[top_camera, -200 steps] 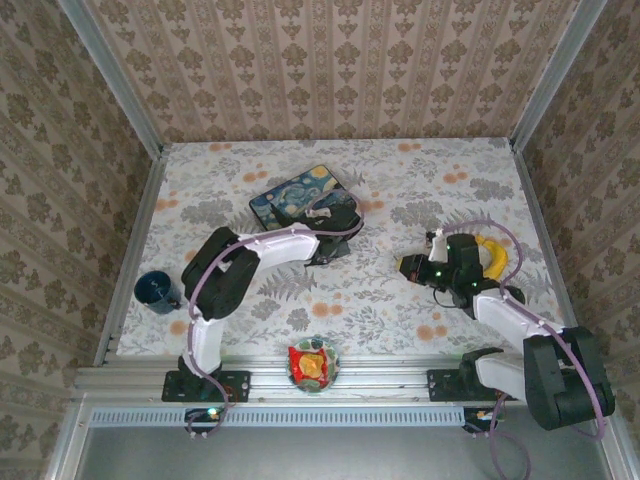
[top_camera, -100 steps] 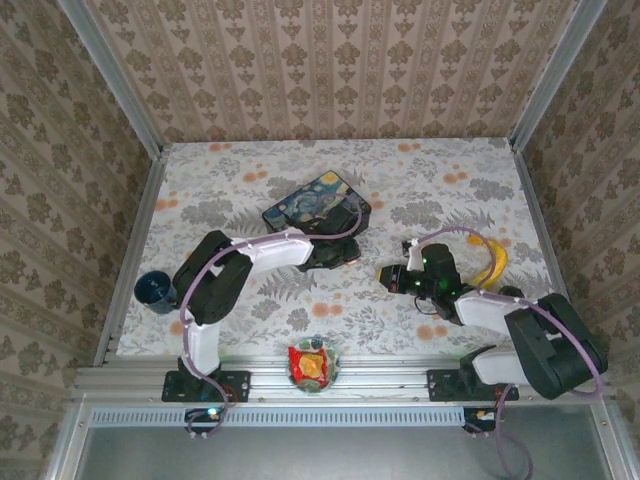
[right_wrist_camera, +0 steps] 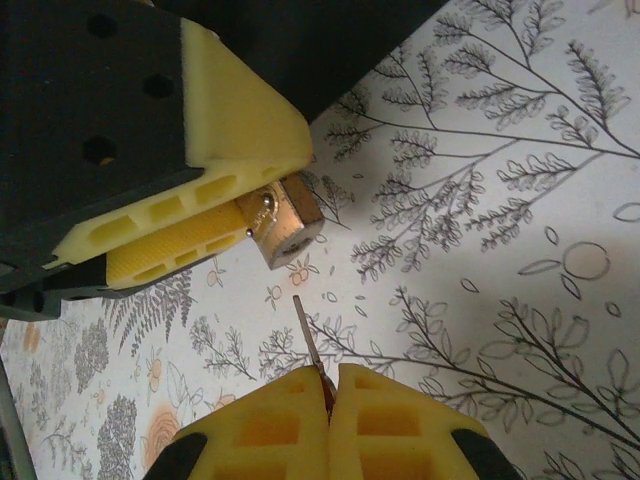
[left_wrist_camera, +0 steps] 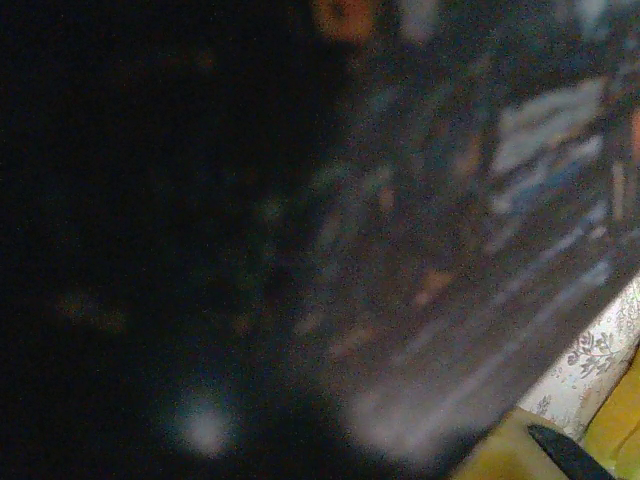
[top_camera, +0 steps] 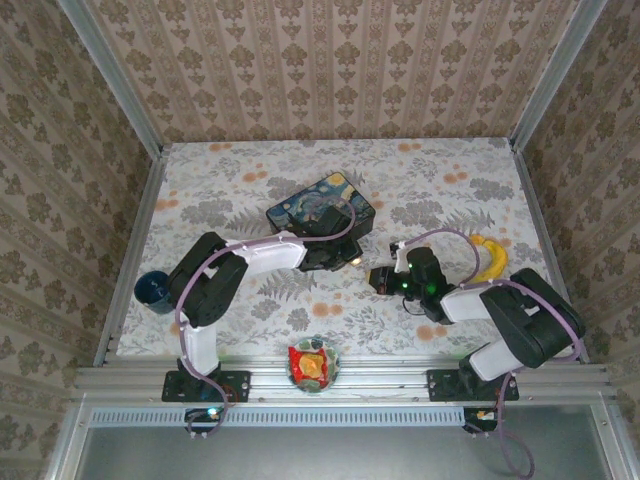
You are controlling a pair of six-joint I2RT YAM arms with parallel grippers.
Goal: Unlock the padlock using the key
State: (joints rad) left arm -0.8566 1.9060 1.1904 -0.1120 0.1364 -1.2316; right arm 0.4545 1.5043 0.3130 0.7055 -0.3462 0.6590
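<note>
two grippers are facing each other mid-table: the left gripper (right_wrist_camera: 262, 195) is clamping the tiny brass-coloured padlock (right_wrist_camera: 290, 230), just near of the starry painted tin (top_camera: 300, 205); the right gripper (right_wrist_camera: 328, 385) is pinching a thin metal key (right_wrist_camera: 308, 345), its tip just short of the padlock.

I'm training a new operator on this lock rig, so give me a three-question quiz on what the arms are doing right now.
1. True or false: the key is already inside the padlock.
2. Which one pinches the padlock? A: left gripper. B: right gripper.
3. Fill in: the key is clamped by the ____ gripper.
Answers: 1 false, a gap separates them; 2 A; 3 right.
</note>
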